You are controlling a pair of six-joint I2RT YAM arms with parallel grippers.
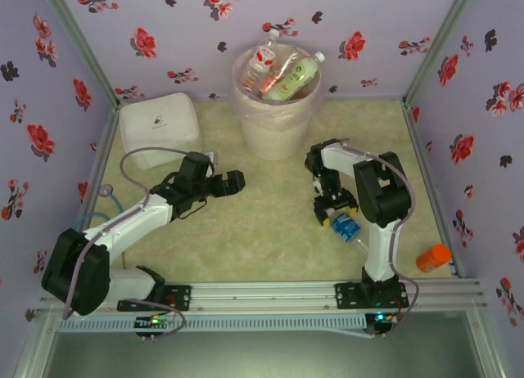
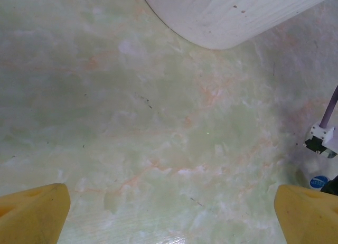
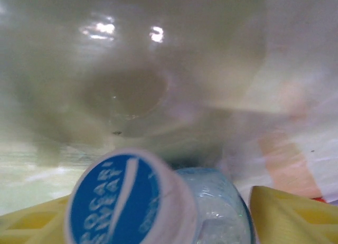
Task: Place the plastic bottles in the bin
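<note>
A blue-and-white cap sits low and centre in the right wrist view. It tops a clear bottle that lies between the yellow fingers of the right end effector. One finger shows at the lower left corner behind the cap, and the other at the lower right, just beside the bottle's shoulder. The picture is blurred there, so it cannot be told whether the fingers press the bottle or only flank it. In the top view this end effector points down, right of centre. The blue-labelled bottle lies on the bench under it, sticking out toward the lower right.

The left end effector hangs left of centre in the top view, above the bench, and it is released. In the left wrist view its two yellow fingers stand far apart in the bottom corners, with marbled bench between them.

The bin stands at the upper centre of the top view, near the back wall. Its ribbed pale side curves across the top of the left wrist view. Several bottles are heaped inside it, with white-capped necks reaching above the rim at the upper left and upper right. A white box sits to the left of the bin, apart from it. An orange bottle lies at the lower right of the bench by the side wall, well apart from the bin.
</note>
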